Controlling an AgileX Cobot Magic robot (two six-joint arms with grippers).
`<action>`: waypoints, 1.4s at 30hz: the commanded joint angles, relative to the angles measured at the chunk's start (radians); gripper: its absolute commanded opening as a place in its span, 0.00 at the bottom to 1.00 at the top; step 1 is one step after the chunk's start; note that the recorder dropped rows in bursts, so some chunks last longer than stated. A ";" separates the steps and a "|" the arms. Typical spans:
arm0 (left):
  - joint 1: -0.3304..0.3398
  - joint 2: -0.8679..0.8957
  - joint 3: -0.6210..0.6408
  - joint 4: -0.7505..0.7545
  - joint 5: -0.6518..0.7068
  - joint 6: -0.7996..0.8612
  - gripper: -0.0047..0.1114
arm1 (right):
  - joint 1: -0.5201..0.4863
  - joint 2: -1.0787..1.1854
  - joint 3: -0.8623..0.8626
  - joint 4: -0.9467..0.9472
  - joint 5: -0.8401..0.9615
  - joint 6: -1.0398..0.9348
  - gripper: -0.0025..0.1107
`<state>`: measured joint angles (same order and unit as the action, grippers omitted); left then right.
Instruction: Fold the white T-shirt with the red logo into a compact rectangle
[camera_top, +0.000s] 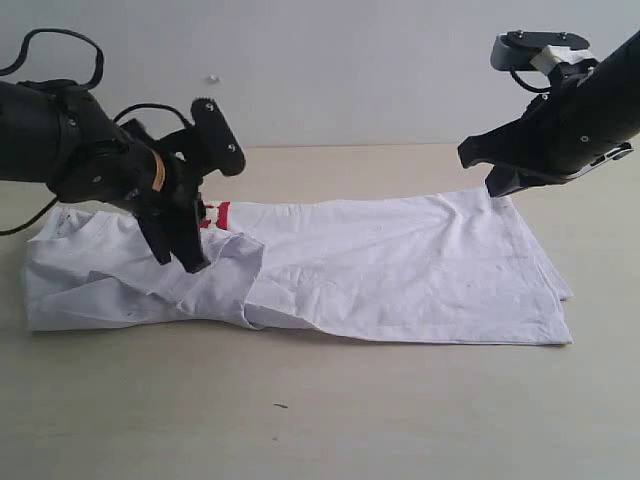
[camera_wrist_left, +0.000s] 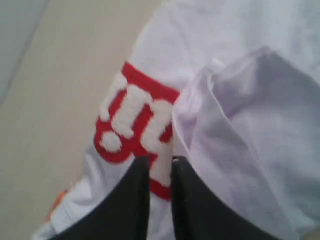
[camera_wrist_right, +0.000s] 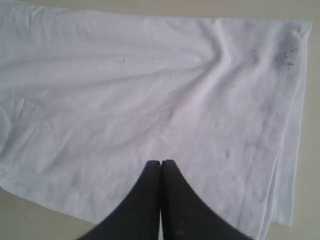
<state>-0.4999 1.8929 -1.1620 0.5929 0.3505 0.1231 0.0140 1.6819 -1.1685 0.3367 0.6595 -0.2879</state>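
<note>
The white T-shirt (camera_top: 400, 270) lies spread across the bench (camera_top: 320, 420). Its hem end is toward the right arm and its collar end toward the left, where a flap of cloth is turned over into a rumpled ridge. The red logo (camera_wrist_left: 132, 120) is mostly hidden: a few white letters on red show past the flap, too few to read. An orange speck at the shirt's edge in the left wrist view is too blurred to name.

The left end effector (camera_top: 190, 258) points steeply down at the flap's ridge, just beside the logo. Its jaws stand a slit apart, closing, with nothing seen between them (whether the tips touch the cloth I cannot tell). That arm reaches in from the left edge, bent sharply at the wrist.

The right end effector (camera_top: 497, 186) hovers well above the shirt's hem half, clenched tight, with no cloth seen between its jaws. Its arm slants down from the upper right and is cut off by the frame
</note>
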 joint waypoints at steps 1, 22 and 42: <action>0.001 -0.012 -0.007 -0.228 0.142 0.072 0.05 | -0.002 -0.008 0.003 0.004 -0.004 -0.008 0.02; 0.001 0.096 -0.001 -0.149 0.111 -0.137 0.48 | -0.002 -0.008 0.003 0.056 0.007 -0.050 0.02; 0.012 0.096 -0.001 0.887 0.143 -0.924 0.37 | -0.002 -0.008 0.003 0.056 -0.001 -0.050 0.02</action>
<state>-0.4912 1.9917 -1.1620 1.4335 0.4721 -0.7211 0.0140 1.6819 -1.1685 0.3896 0.6658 -0.3278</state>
